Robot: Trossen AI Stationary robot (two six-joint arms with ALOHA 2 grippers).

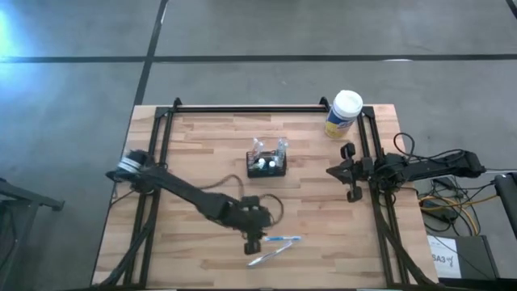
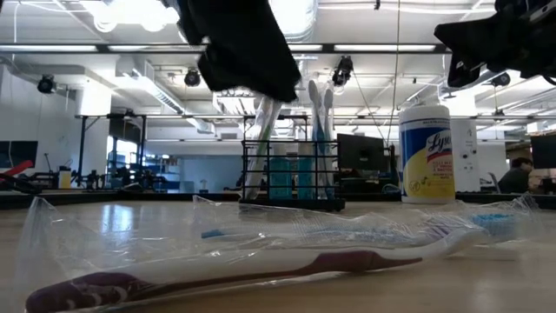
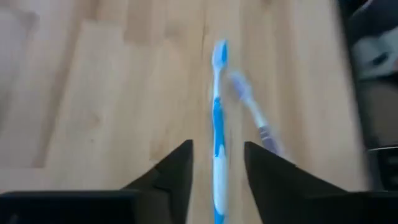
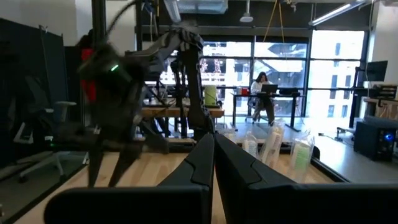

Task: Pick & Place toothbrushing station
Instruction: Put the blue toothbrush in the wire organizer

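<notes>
Toothbrushing station (image 1: pixel 267 162) mid-table, well apart from left hand (image 1: pixel 254 242), fingers parted well above blue toothbrush (image 3: pixel 218 130), ungripped.

The left arm reaches in from the worktop's left edge and runs diagonally toward the near middle, its wrist bent down so the left pincer (image 1: pixel 254 243) points at the surface close to the near edge. Its two dark fingers (image 3: pixel 173 173) stand parted, with a clear gap between them, and nothing is clamped there. The right arm lies folded along the right edge of the worktop, lifted above it, forearm level. The right pincer (image 1: pixel 342 171) faces left across the boards, its fingers (image 4: pixel 200 155) pressed flat together and holding nothing.
</notes>
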